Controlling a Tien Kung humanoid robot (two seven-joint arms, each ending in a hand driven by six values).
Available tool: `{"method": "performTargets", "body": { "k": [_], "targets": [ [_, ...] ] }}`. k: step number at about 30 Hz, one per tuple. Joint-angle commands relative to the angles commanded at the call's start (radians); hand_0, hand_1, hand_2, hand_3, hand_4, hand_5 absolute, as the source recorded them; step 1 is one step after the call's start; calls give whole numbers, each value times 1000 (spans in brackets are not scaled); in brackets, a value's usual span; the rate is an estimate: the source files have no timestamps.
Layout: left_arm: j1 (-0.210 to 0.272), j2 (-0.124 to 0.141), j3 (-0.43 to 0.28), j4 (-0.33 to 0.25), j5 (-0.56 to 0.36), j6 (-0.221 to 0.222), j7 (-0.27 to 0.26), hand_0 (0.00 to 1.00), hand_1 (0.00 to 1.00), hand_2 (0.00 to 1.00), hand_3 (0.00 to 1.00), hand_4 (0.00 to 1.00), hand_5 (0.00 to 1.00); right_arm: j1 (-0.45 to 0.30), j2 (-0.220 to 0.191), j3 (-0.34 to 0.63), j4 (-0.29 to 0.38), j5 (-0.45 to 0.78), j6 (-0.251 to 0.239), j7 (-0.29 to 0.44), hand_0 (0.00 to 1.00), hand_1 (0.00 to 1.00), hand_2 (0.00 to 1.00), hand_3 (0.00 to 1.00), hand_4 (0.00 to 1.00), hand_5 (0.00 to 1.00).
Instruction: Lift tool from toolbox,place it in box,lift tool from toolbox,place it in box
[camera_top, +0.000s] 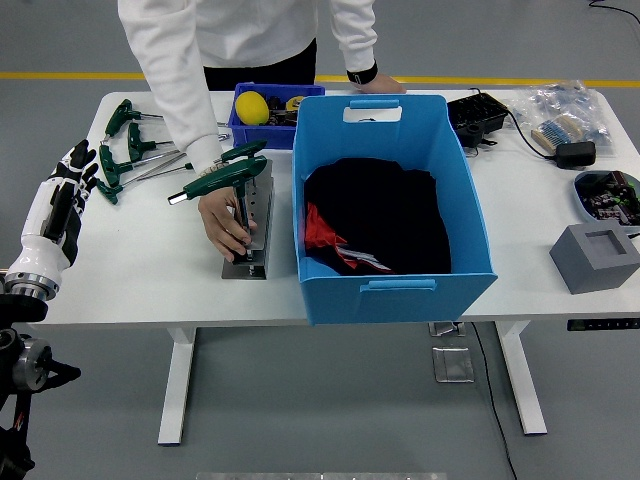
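Several green T-handle hex keys (128, 150) lie loose at the table's left rear. Two more (222, 180) stand in a grey metal rack (254, 222) beside the big blue box (470, 215). Inside the box lie a black cloth (385, 215) and something red (322, 232). A person in a white top stands at the far side. One of the person's hands (225, 225) grips the rack's front; the other (376, 84) rests at the box's far rim. My left hand (68, 180) hovers at the table's left edge, fingers spread, holding nothing, short of the loose keys.
A small blue bin (243, 129) with a yellow ball (251, 107) sits behind the rack. On the right of the table are a black device (477, 117), a dark adapter (576, 153), a bag of parts (560, 105), a dish (608, 192) and a grey block (596, 257).
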Motion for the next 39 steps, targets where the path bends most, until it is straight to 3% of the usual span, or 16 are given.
{"method": "performTargets", "body": {
  "k": [15,21,27,28,31,33,34,35,39],
  "targets": [
    [2,0,-5,1,57,29,10,998,998,998,998,998,921,-4,0,-2,0,-2,1,-1,619,604,682,531,775,569],
    [4,3,0,-14,119,89,-4,998,998,998,998,998,904,-8,1,-3,0,-3,2,-2,619,606,682,531,776,569],
    [3,17,-6,-77,318,152,-36,998,998,998,998,998,870,-11,2,0,0,-8,1,-3,619,605,683,532,777,570],
    [3,21,-5,-91,357,155,-35,998,998,998,998,998,712,-11,2,1,0,-9,1,-4,619,605,683,532,777,570],
    [2,34,0,-149,478,154,0,998,998,998,998,998,712,-13,2,2,0,-12,2,-5,619,605,683,532,777,570],
    [3,42,9,-201,569,137,31,998,998,998,998,998,712,-14,2,2,0,-12,2,-5,619,605,683,532,777,570],
    [4,45,15,-217,606,127,40,998,998,998,998,998,647,-14,2,2,0,-12,2,-5,619,605,683,532,777,570],
    [4,52,27,-242,645,111,53,998,998,998,998,998,647,-14,2,1,0,-10,2,-5,619,605,683,532,777,570],
    [-4,81,90,-343,814,16,86,998,998,998,998,998,647,-12,1,-1,0,-8,3,-5,619,605,683,532,777,570]
  ]
}}
